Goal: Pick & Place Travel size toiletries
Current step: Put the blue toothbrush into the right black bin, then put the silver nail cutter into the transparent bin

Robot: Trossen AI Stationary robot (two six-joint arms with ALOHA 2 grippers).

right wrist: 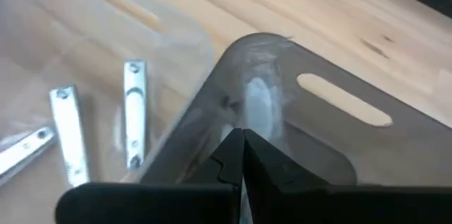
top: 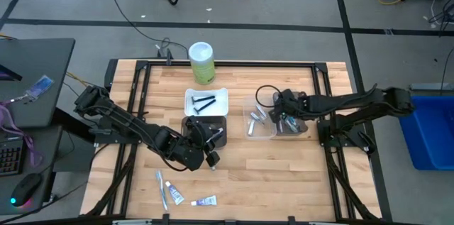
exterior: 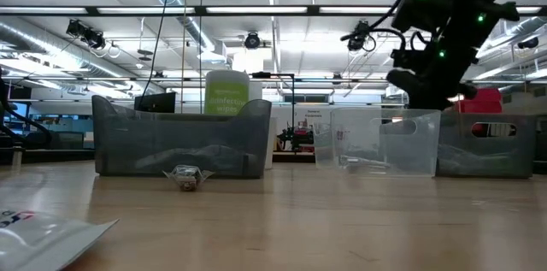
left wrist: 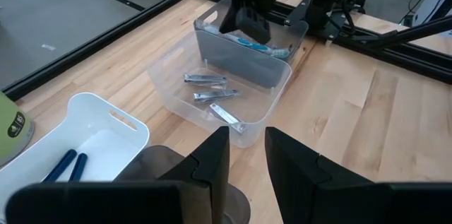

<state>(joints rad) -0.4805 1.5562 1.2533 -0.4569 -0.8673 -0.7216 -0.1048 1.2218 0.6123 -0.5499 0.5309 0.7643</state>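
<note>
High view, surface: wooden table (top: 284, 175) on grey floor; toothpaste tubes (top: 204, 201) and a toothbrush (top: 161, 188) lie at the near edge.
Room: cables on the floor, a blue bin (top: 430, 131) to the right.
Left gripper (top: 211, 155): over the dark grey tray (top: 190, 123), fingers (left wrist: 212, 165) slightly apart, nothing between them.
Right gripper (top: 286, 123): over the grey tray (top: 301, 127), fingers (right wrist: 265, 164) closed, nothing visibly held.
Clear tray (top: 260, 127): silvery nail clippers (left wrist: 212, 95).
White tray (top: 206, 102): dark razors (top: 203, 102).
Far edge: green canister (top: 201, 63).
</note>
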